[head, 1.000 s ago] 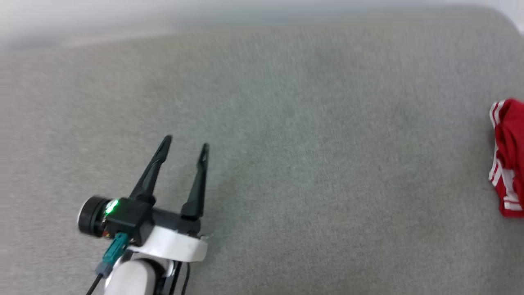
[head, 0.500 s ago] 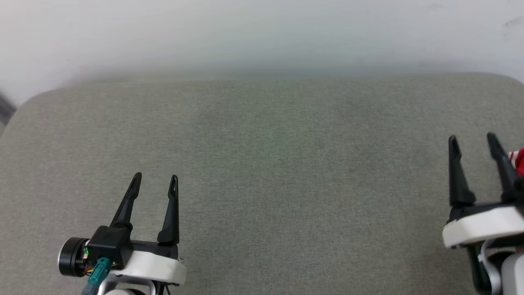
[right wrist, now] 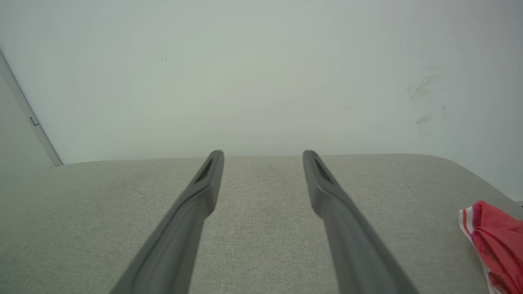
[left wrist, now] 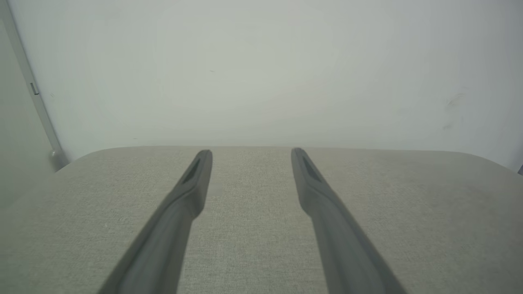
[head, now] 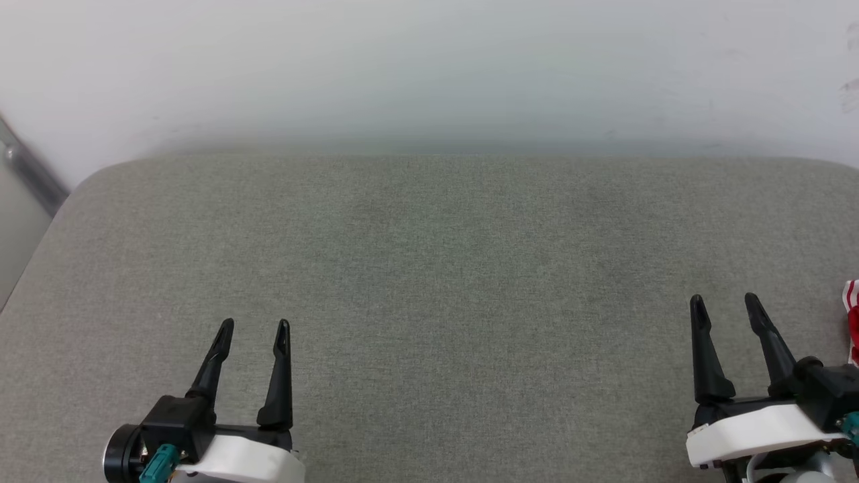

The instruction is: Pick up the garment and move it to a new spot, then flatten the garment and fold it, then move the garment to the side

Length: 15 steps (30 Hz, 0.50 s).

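Observation:
A sliver of the red garment (head: 853,322) with white-and-red striped trim peeks in at the right edge of the head view, most of it out of frame. In the right wrist view the garment (right wrist: 496,241) lies crumpled at the lower right on the grey surface. My right gripper (head: 724,306) stands open just left of it, apart from it, with nothing between its fingers (right wrist: 204,183). Low at the left, my left gripper (head: 254,329) is open and empty too, its fingers (left wrist: 196,179) pointing toward the wall.
The grey fabric-covered surface (head: 429,268) has rounded far corners and ends at a white wall (head: 429,67). A grey metal bar (head: 30,174) runs down the wall at the far left.
The head camera has swung and tilted, so the wall and my right gripper have come into view and the garment has slid to the right edge. Both grippers stay open.

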{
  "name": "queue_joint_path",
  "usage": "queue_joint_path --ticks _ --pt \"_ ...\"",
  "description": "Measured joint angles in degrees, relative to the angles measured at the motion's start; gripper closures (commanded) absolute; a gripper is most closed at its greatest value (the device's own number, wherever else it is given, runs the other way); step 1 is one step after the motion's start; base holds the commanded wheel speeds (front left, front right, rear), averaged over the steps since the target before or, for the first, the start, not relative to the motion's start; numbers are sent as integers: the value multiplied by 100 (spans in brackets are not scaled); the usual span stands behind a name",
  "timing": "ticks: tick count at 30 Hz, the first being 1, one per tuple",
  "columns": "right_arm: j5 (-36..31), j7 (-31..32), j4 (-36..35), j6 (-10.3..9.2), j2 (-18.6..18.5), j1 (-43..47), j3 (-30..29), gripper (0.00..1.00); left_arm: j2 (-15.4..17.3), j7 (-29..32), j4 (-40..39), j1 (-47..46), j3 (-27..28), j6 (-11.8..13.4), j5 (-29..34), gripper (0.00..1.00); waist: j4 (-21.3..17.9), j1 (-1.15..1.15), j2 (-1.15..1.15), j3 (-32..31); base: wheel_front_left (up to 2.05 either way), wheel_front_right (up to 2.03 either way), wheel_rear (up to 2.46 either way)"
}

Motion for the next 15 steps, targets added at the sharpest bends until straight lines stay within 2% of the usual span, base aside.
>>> queue_joint_path --ticks 15 --pt "-14 -151 164 0 40 -18 82 0 -51 0 -25 57 132 -54 -81 0 -45 1 0 12 0 0 0"
